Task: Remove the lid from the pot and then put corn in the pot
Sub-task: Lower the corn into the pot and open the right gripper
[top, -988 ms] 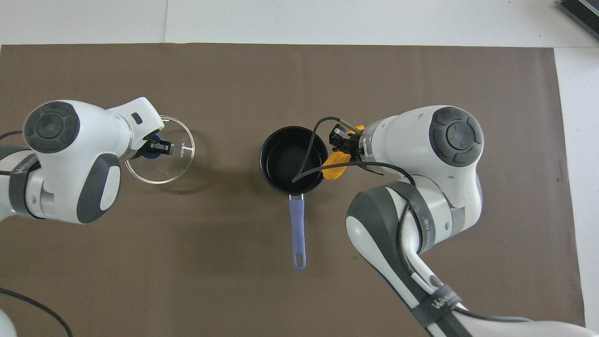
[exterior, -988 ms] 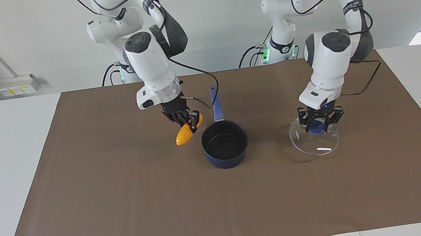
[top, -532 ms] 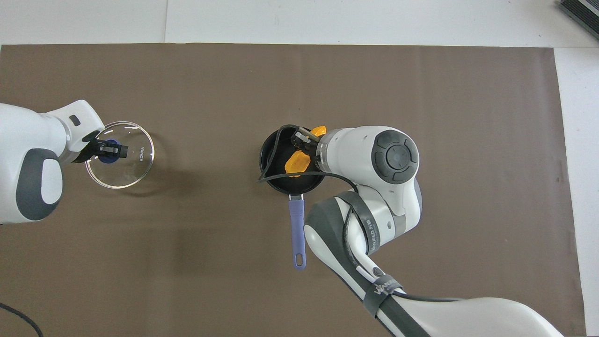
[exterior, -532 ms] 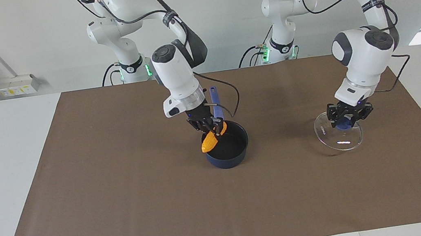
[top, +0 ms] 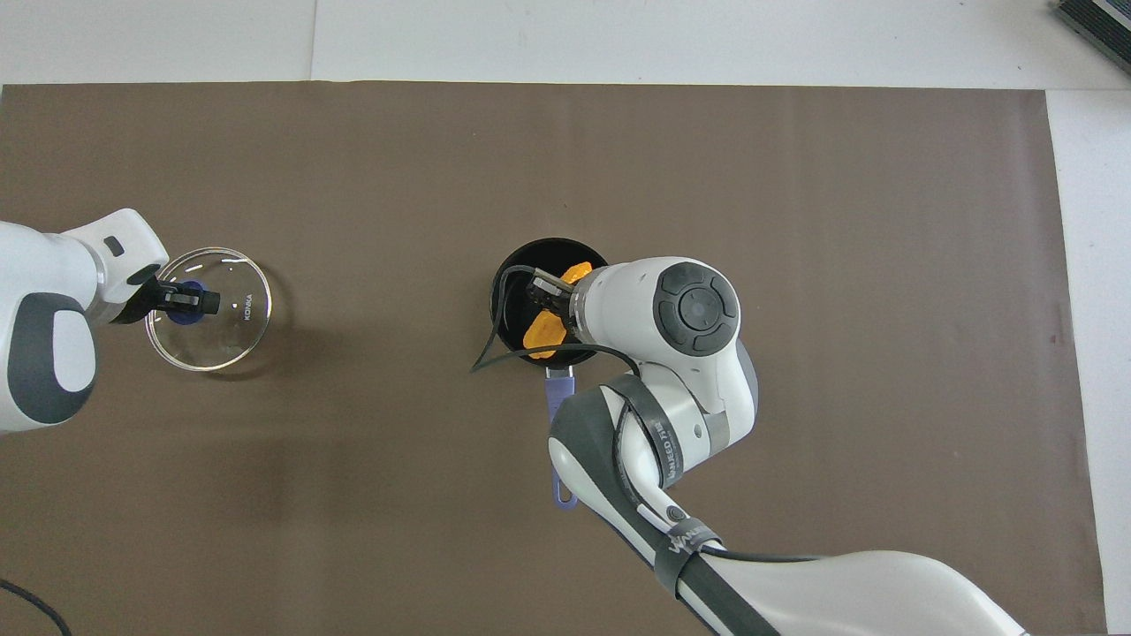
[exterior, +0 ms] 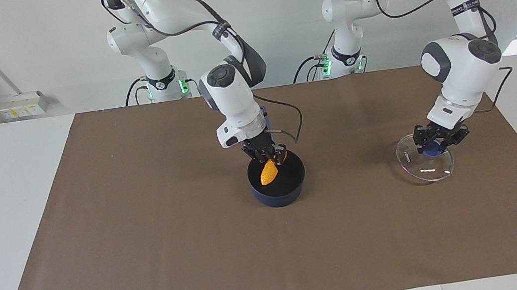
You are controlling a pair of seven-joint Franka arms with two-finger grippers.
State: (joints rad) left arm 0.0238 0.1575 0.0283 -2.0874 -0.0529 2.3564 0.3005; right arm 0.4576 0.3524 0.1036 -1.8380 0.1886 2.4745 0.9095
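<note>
The dark blue pot [exterior: 276, 197] stands uncovered at the middle of the brown mat, its black inside [top: 511, 276] showing. My right gripper [exterior: 273, 159] hangs over the pot's mouth, shut on the orange-yellow corn [exterior: 268, 174], which points down into the pot without lying on its bottom. From overhead the corn [top: 542, 329] shows inside the rim beneath the right gripper [top: 552, 299]. Toward the left arm's end of the table, my left gripper [exterior: 438, 142] is shut on the blue knob of the clear glass lid [exterior: 426, 172]. The lid [top: 225, 336] hangs tilted, low over the mat, under the left gripper [top: 190, 300].
The pot's lighter blue handle [top: 555, 415] points toward the robots and is mostly covered by the right arm. A black cable [top: 495, 327] from the right wrist loops over the pot's rim. The brown mat [exterior: 150, 241] covers most of the white table.
The right gripper has carried the corn from beside the pot to over its mouth and lowered it. The left gripper has carried the lid farther toward the left arm's end of the table.
</note>
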